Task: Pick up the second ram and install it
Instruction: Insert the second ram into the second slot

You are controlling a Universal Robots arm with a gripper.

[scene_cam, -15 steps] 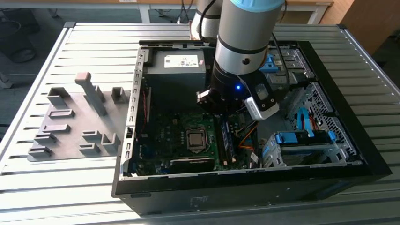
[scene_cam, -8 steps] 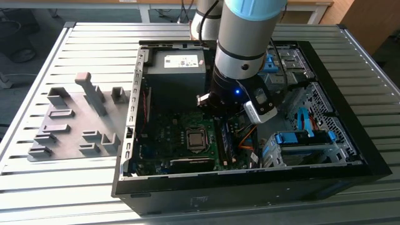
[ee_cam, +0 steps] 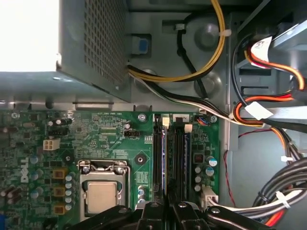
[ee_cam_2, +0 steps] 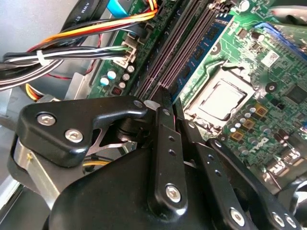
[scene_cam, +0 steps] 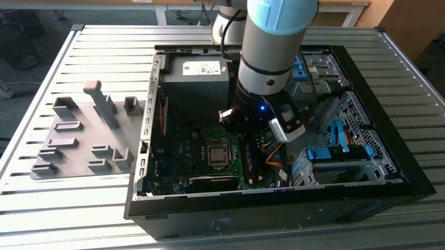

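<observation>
The second ram, a dark board with paler blue patches, stands on edge in a memory slot of the green motherboard inside the open computer case. From above, in the first wrist view, it is a thin bluish strip between dark slots. My gripper is down over the near end of the stick. Its black fingers are close together on either side of the board. The same fingers flank the strip in the first wrist view. In the exterior view my arm reaches down into the case.
Two empty slots lie beside the ram. The processor socket is close by. Cable bundles run along the other side. A power supply and a drive cage fill the case's ends. Grey holder blocks stand on the table at the exterior view's left.
</observation>
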